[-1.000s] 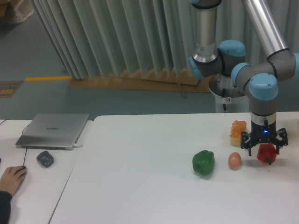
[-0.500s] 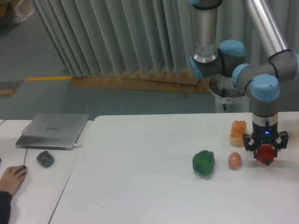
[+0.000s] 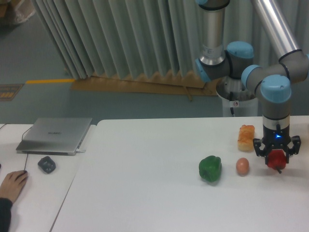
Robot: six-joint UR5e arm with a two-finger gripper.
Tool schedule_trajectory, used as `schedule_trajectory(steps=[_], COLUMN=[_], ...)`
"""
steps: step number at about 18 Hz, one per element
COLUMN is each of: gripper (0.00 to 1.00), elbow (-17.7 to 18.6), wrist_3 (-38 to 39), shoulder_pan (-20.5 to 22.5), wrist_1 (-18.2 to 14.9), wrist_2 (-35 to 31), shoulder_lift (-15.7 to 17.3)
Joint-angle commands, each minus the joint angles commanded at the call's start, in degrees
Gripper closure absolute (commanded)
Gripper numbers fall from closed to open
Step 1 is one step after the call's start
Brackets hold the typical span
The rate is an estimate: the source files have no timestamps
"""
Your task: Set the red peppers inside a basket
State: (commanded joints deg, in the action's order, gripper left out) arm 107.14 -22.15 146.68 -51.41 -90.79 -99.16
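Observation:
The red pepper (image 3: pixel 276 160) is small and glossy, and its dark stem points downward. It hangs at the right side of the white table (image 3: pixel 145 193), just right of the egg. My gripper (image 3: pixel 277 155) comes straight down on it from above, with its black fingers (image 3: pixel 260 149) closed around the pepper's top. The pepper seems to sit slightly above the tabletop. No basket is in view.
A green bell pepper (image 3: pixel 210 168) and a brown egg (image 3: pixel 242 166) lie left of the gripper. An orange-yellow block (image 3: pixel 246 137) sits behind them. On the far left are a closed laptop (image 3: pixel 55 135), a dark mouse (image 3: pixel 47 165) and a person's hand (image 3: pixel 12 186).
The gripper and the red pepper have shifted together a little to the right. The other objects have stayed put.

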Motion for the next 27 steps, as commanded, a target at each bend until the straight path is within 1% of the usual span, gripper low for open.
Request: schedule_trajectory(steps=[1,3,4,5,7,9,10,12,13,14,16,17,18,20,22,23,24,25,26,27], gripper=[0.60,0.61,0.61,0.61,0.61,0.61,0.61,0.61,0.61,0.61,0.62,0.62,0.61,0.61,0.60,0.51,0.45,0.37,0.24,0.18], elbow=[-0.44,-1.76,-2.20,-2.29,-3.08,-4.13,-4.57,-5.45,-5.72,-6.41,-7.73,-8.35,-8.79,-8.88,-8.97,-8.97,-8.97,-9.06,-9.15,-9.15], wrist_3=[-0.09,-4.46,-9.44,-13.41,-22.63,-34.48,-40.72,-50.75,-54.54,-58.84,-61.08,-62.30,-64.14,-70.19,-71.89,-72.77,-73.30,-73.39,-73.56,-74.00], shoulder_pan=[0.27,1.93,4.46,6.49,11.23,16.33,18.70,23.01,24.60,26.27,27.68,28.56,29.44,32.25,32.44,32.44,32.26,32.26,32.26,32.26], wrist_1=[-0.88,-4.56,-7.45,-8.87,-11.07,-12.74,-12.75,-12.84,-12.66,-12.05,-10.56,-8.55,-7.66,-6.87,-6.77,-6.77,-6.77,-6.77,-6.77,-6.77], wrist_2=[0.09,-0.26,-0.17,-0.17,-0.08,0.09,0.27,1.14,1.67,2.02,2.11,2.11,1.94,2.11,2.11,2.11,2.11,2.11,2.11,2.11], shoulder_lift=[0.89,2.91,4.48,5.46,6.69,6.87,6.70,5.74,4.86,2.85,-0.58,-2.95,-4.28,-5.69,-6.48,-6.83,-7.10,-7.10,-7.10,-7.10])
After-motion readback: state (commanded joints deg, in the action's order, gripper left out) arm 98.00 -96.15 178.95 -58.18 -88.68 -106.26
